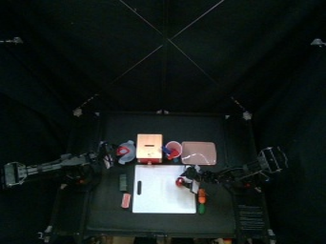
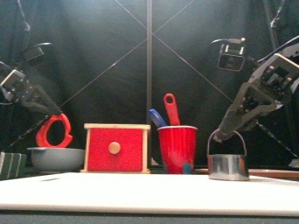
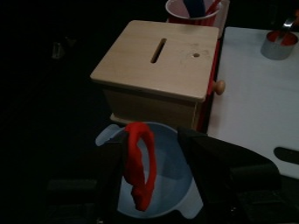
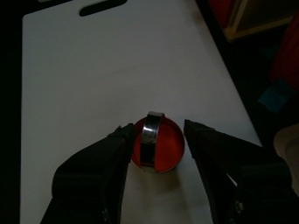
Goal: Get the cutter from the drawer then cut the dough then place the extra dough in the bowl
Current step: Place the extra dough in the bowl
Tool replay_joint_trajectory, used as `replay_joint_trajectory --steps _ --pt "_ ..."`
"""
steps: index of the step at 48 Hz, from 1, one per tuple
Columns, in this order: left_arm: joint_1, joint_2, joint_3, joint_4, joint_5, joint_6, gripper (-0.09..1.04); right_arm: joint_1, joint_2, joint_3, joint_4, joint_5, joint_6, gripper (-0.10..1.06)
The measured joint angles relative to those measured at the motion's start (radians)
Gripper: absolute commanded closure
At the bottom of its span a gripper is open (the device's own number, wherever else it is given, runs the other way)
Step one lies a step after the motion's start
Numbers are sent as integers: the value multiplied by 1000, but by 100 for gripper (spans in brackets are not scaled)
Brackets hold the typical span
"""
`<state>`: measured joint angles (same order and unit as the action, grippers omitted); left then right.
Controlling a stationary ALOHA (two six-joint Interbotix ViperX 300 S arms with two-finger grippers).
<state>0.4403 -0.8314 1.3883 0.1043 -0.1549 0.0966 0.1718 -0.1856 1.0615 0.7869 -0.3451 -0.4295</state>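
Left wrist view: the left gripper [image 2: 52, 114] was clamped on the red dough ring [image 3: 139, 164], which hung on edge over the blue-grey bowl [image 3: 176, 168].
Bowl: toward the table's left edge, just beside the wooden box [image 3: 158, 66].
Right gripper [image 4: 159, 131]: jaws wide, straddling the cutter [image 4: 149, 137] near the white board's [image 4: 105, 70] right edge, with a dough disc [image 4: 169, 151] inside it.
Advice: lower the ring below the rim before releasing it, or it may drape over the edge.

Box [image 2: 117, 147] and cup [image 2: 177, 149] behind open board [image 2: 140, 187]
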Motion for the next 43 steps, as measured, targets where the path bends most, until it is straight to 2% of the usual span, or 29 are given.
replay_joint_trajectory --steps 22,36,43 --pt "14 84 -6 169 -38 14 9 -17 0 -8 -14 31 2 12" --pt "32 86 -14 233 -37 103 9 -17 0 -9 -9 37 2 12" --pt "32 84 -14 239 -32 183 9 -17 0 -9 -6 41 2 12"
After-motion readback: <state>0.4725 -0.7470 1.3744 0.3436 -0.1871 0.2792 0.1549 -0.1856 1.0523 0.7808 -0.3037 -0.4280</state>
